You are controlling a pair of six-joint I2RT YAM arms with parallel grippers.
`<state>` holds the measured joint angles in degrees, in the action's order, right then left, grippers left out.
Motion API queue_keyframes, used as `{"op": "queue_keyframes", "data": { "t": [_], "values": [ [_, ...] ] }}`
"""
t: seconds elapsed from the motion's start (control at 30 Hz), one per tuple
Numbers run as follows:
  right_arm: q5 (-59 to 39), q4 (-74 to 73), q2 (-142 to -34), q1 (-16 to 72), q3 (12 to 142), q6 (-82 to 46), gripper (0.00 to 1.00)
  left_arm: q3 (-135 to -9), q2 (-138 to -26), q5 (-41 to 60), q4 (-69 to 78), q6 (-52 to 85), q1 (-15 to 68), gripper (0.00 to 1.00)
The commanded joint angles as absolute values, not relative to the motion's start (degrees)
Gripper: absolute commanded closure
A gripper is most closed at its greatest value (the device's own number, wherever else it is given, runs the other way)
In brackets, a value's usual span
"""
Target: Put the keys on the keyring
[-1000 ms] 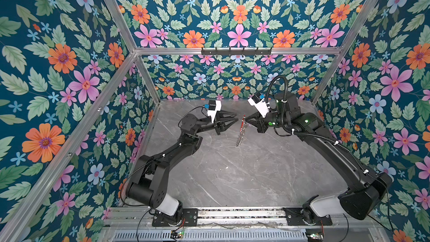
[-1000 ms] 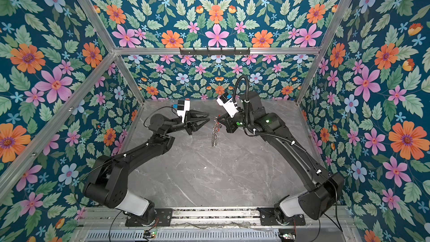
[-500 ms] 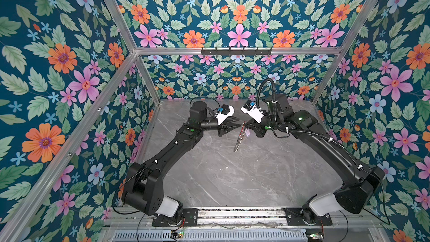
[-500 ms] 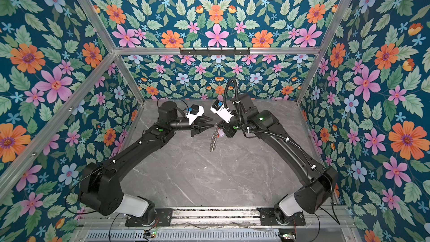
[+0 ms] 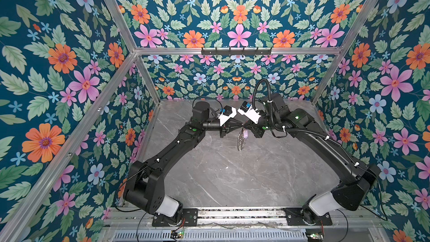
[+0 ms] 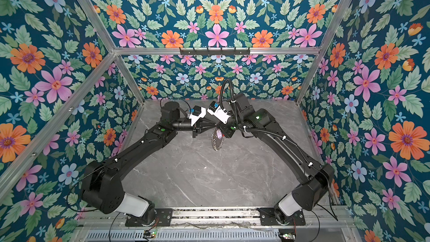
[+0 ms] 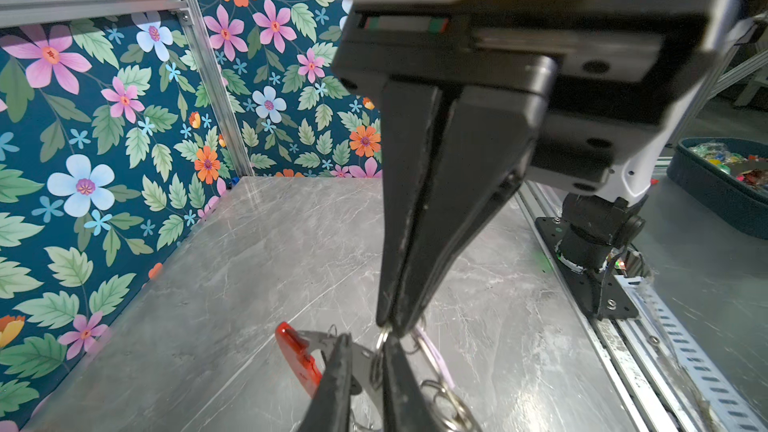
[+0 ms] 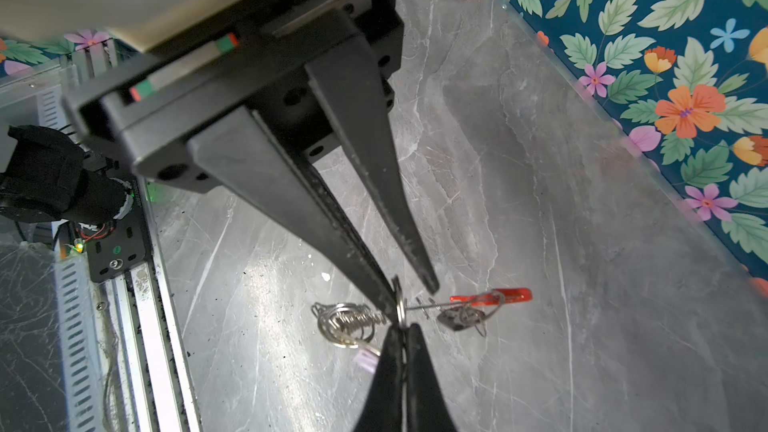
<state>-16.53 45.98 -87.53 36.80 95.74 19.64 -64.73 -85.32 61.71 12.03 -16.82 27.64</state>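
The 2 grippers are meeting tip to tip above the grey marble table (image 5: pixel 232 178), toward 12 o'clock of its middle in both top views. The left gripper (image 5: pixel 241 126) is reaching in from 9 o'clock and the right gripper (image 5: pixel 246 128) from 3 o'clock. The keyring (image 5: pixel 240 142) is hanging down from them toward 6 o'clock, with its silver rings bunching at the low end. Whether that end is touching the table is not showing. The lilac tag (image 5: pixel 244 133) is sitting at 1 o'clock of the bunch, just under the right gripper's tip.

In the left wrist view the right gripper's jaws are pressing together and pinching a small silver ring (image 7: pixel 381 336) at their very tip. I cannot tell whether that ring belongs to the lilac-tagged key or to the keyring's own row. The left gripper's fingers (image 7: pixel 338 371) are showing there too, standing a narrow gap apart and closing on the keyring's metal part just beside its red section (image 7: pixel 297 357).

In the right wrist view the keyring's thin wire is running between the left gripper's fingertips toward the red section. A dark flat piece (image 8: pixel 457 320) is hanging by that section, too small to identify
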Motion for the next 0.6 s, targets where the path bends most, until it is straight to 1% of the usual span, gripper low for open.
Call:
{"op": "queue_keyframes", "data": {
  "t": [0.0, 0.2, 0.3, 0.33, 0.4, 0.43, 0.5, 0.57],
  "values": [
    [-17.4, 45.8, -87.5, 36.9, 96.2, 20.4, 1.0, -65.0, -85.7, 62.9, 13.0, -17.4, 27.6, 1.0],
    [-16.4, 44.3, -87.2, 36.9, 95.6, 18.0, 1.0, -64.5, -85.7, 63.9, 14.4, -16.8, 27.6, 1.0],
    [-15.7, 40.5, -85.7, 36.3, 93.3, 13.4, 1.0, -62.6, -85.4, 63.6, 21.0, -11.2, 27.4, 1.0],
    [-17.6, 38.9, -84.9, 35.2, 92.2, 11.0, 0.99, -61.7, -85.4, 63.5, 24.4, -8.4, 27.3, 1.0],
    [-24.4, 34.4, -82.8, 32.0, 89.0, 5.2, 0.82, -59.7, -85.5, 63.6, 31.8, -2.2, 26.9, 1.0],
    [-28.2, 30.8, -81.5, 30.2, 86.4, 1.8, 0.76, -58.8, -85.7, 63.6, 35.5, 0.8, 26.7, 1.0],
    [-33.8, 23.8, -78.9, 27.6, 81.4, -3.8, 0.69, -57.6, -85.9, 63.8, 40.9, 5.2, 26.5, 1.0],
    [-38.4, 17.6, -77.1, 25.7, 77.2, -8.7, 0.66, -56.5, -86.2, 63.8, 45.8, 8.9, 26.5, 1.0]
  ]
}}
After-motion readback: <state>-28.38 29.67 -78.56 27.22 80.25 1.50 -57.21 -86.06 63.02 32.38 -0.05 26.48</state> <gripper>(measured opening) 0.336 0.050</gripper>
